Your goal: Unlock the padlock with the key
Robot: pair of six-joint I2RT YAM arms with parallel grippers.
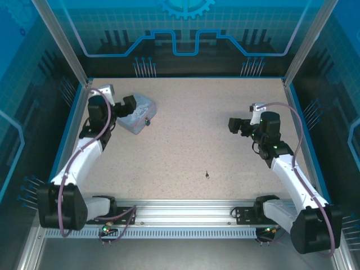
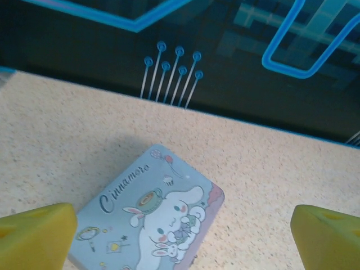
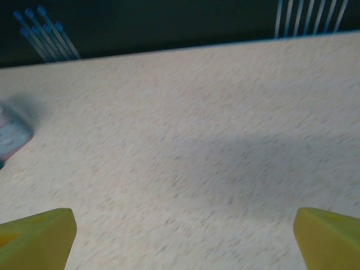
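hovering over the pale blue tin (image 2: pixel 147 216) at the far left of the counter (image 1: pixel 225 107), the left tool (image 2: pixel 180 243) stands wide, holding nothing. the padlock (image 1: pixel 147 121) sits at the tin's right edge. the key (image 1: pixel 207 175) lies alone near the front edge, well apart. the right tool (image 3: pixel 183 242), also wide and empty, hangs over bare counter on the right.

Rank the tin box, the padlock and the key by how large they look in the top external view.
1. The pale blue tin box, by far the largest.
2. Tied: the padlock at the tin's edge and the key lying apart from it. Both are tiny dark specks, too alike to rank.
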